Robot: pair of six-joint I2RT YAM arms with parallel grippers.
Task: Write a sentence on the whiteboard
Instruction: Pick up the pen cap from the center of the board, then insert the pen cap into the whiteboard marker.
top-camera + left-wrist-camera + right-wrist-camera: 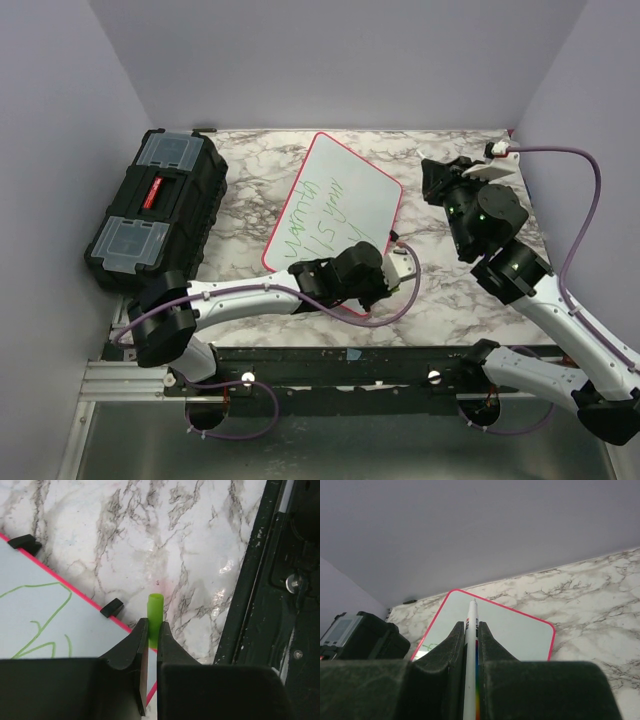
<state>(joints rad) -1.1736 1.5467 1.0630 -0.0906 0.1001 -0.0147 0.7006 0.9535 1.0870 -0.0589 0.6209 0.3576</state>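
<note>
Far left, the black toolbox (155, 210) sat on the marble table (455, 295), both clear lid compartments shut, and I could not tell what was inside them. Just right of it lay the whiteboard (355, 185), flat and angled, with the sentence (318, 215) running in green across its near half. The left arm stretched low along the near edge, and the left gripper (152, 630) was clamped on a short green tube (155, 605) just off the board's near right corner, above bare marble. Two small black tabs (112, 608) sat on that pink rim. Further right, the right gripper (471, 630) hung raised beside the board, pinched on a slim white marker (472, 611) that pointed toward the board.
</note>
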